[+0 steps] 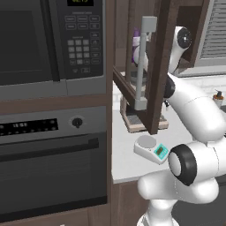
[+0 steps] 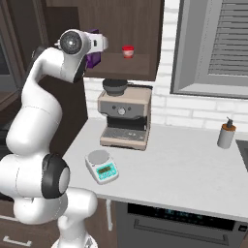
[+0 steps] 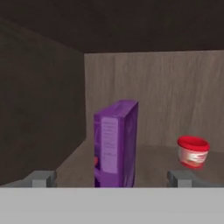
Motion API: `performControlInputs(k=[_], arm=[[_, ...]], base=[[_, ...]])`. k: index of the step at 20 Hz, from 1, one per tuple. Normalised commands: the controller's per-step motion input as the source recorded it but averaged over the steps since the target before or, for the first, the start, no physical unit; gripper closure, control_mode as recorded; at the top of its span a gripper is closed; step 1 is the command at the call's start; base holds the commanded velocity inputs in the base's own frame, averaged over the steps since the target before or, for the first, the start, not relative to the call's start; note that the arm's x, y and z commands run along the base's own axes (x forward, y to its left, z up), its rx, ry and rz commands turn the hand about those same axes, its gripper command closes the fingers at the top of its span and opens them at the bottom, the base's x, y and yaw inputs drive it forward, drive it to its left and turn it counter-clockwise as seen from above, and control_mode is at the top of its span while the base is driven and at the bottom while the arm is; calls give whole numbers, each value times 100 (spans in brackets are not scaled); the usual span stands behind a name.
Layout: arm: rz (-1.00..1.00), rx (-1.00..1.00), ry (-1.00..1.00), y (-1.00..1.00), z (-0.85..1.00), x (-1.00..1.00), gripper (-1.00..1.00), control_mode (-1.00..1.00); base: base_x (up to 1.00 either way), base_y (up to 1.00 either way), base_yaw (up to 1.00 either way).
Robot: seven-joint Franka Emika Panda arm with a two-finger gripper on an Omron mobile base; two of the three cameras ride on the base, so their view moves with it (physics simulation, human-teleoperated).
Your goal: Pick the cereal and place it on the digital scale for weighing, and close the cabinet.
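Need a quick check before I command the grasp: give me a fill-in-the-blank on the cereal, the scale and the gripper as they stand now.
1. The cereal stands upright inside the ____.
2. The gripper has its jaws ____, one fingertip on each side of the box.
3. The jar beside the cereal has a ____ cap.
4. The scale sits on the counter in front of the ____ machine.

Missing words: cabinet; open; red; coffee

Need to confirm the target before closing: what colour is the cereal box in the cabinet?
Purple, with a pale printed panel; the cereal shows best in the hand view.
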Motion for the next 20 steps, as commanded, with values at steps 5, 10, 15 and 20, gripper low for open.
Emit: performControlInputs(k=[5, 10, 15, 20], arm=[[0, 0, -3, 8, -8, 28, -100, -100], [0, 0, 0, 1, 0, 22, -100, -100], [0, 0, 0, 2, 0, 33, -100, -100], [0, 0, 0, 9, -1, 33, -100, -100]], base=[[0, 0, 0], [0, 0, 0], [0, 0, 0], [0, 0, 0]])
